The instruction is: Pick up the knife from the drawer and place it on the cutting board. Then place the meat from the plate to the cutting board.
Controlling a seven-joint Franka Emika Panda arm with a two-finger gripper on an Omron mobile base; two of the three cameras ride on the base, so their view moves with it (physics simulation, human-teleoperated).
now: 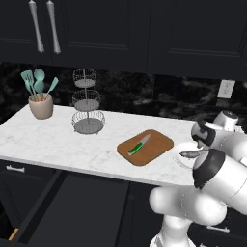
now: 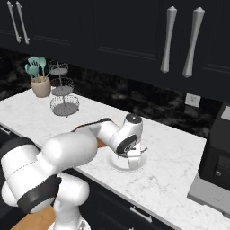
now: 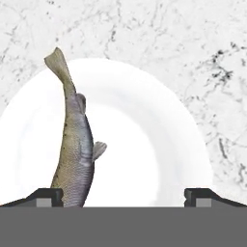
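Now the meat [image 3: 75, 154], a slender grey-silver fish with a speckled flank and a forked tail, lies on the white plate [image 3: 144, 144], its tail reaching the plate's rim. Above the plate hangs the hand [image 3: 123, 195], its fingers spread wide and grasping nothing; one fingertip [image 3: 46, 197] sits beside the fish's head end. Left of the plate, the knife [image 1: 139, 145] rests on the cutting board [image 1: 157, 147] upon the bench [image 1: 58, 140].

Bare plate [image 3: 144, 144] beside fish [image 3: 75, 149], between open jaws
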